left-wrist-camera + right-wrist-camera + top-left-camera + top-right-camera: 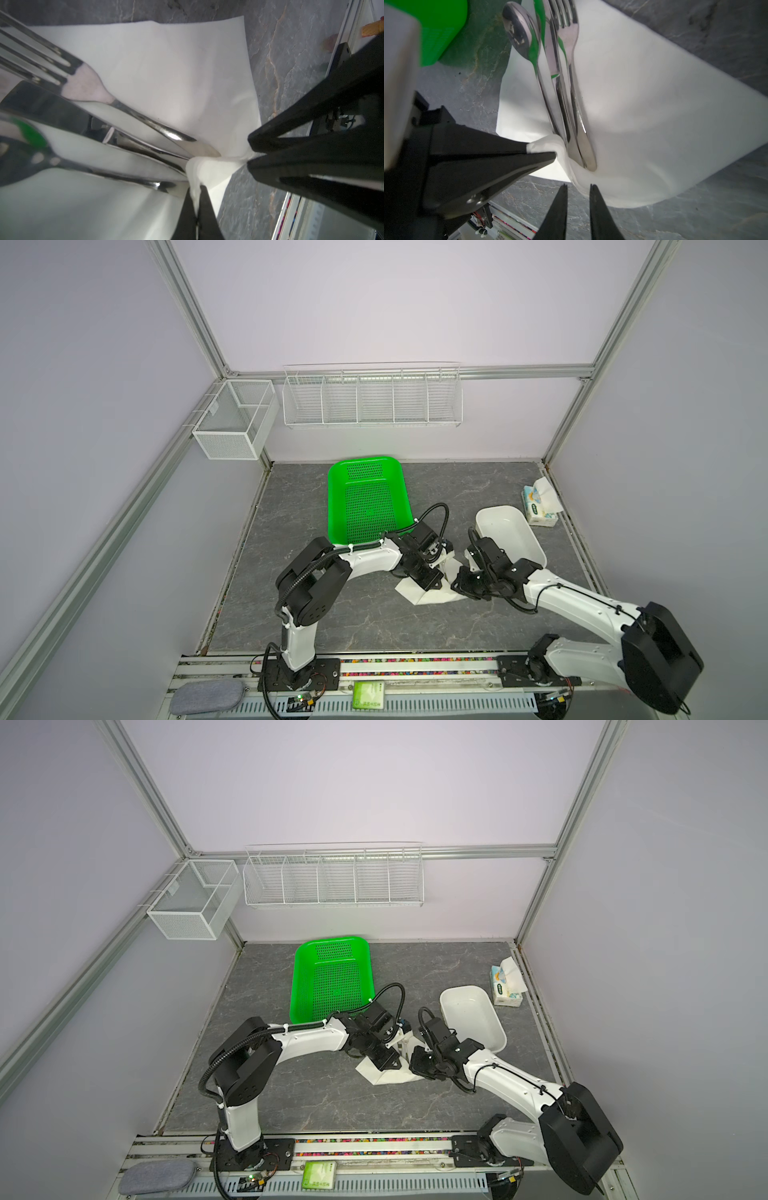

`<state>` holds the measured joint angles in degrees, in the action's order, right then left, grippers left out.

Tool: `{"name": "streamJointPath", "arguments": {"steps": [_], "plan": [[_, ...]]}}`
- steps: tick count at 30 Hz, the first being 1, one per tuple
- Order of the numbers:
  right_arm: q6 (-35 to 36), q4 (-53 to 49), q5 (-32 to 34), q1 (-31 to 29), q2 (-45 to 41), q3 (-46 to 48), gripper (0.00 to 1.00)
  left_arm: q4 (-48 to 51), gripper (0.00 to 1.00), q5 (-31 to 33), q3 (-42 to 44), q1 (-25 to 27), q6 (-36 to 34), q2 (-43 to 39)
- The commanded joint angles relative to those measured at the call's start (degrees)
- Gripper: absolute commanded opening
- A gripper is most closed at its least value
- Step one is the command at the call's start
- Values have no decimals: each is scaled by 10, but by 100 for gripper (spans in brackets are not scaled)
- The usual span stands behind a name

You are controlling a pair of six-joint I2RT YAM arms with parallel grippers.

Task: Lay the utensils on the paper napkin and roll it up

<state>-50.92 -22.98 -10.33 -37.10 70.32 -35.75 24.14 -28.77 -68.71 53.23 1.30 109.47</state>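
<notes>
Tabletop (pixel 353 614) from above: arms (pixel 374 564) hide utensils (pixel 562 93); wrist views show them on napkin (pixel 166 62). My left tool (pixel 195 188) pinches it; right tool (pixel 579 185), barely parted, touches it.

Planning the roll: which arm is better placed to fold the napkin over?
Probably left: the left gripper pinches the paper napkin beside the handles of the utensils; the right gripper is open.

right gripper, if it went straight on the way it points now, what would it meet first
Probably the raised fold of the paper napkin, just ahead of the right gripper in the right wrist view; the utensils lie behind that fold. Depth is hard to judge.
</notes>
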Motion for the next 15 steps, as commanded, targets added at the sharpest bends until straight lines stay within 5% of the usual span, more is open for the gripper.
{"name": "streamJointPath", "arguments": {"steps": [1, 10, 15], "plan": [[-2, 22, -15, 4, 6, 14, 21, 10, 4, -3, -15, 3, -13, 10], [-9, 70, -35, 4, -2, 32, 14, 9, 4, 1, -15, 3, -10, 8], [-10, 18, 38, 3, -56, 31, 18, 7, 4, 2, -17, 3, -9, 8]]}}
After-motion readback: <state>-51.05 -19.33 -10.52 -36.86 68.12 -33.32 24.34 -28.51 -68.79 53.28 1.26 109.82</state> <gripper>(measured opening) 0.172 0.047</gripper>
